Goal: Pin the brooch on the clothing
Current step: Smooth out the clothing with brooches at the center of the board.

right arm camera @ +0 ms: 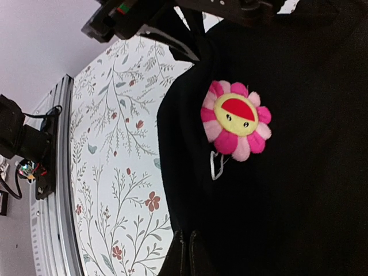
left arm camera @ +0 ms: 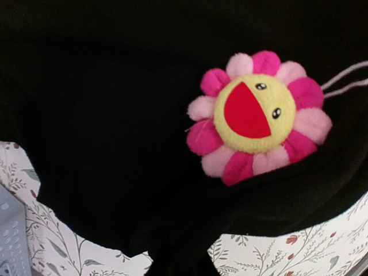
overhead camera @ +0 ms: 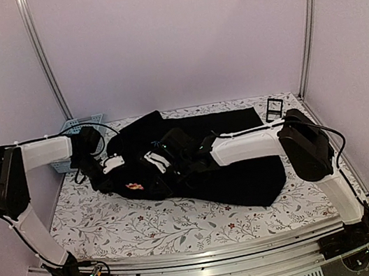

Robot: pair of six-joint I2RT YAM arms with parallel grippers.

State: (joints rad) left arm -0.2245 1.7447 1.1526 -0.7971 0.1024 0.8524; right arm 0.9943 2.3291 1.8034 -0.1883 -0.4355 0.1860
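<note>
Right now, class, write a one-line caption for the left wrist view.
Smiling pink-petalled flower brooch resting on the black shirt, floral table cover showing at the lower edge.

A: Item 1?
B: Brooch. Plush flower, petals in 2 pinks, light and magenta by turns; round yellow-green centre with 2 small dark eyes and a red open mouth. A thin pale cord loop sticks out from its rim. Face up, flat on the black fabric, near the hem
A: Item 2?
B: Clothing. Black shirt, soft cloth, rumpled, spread across the middle of the table, its near edge bunched into folds. Brooch sits towards its left end
</note>
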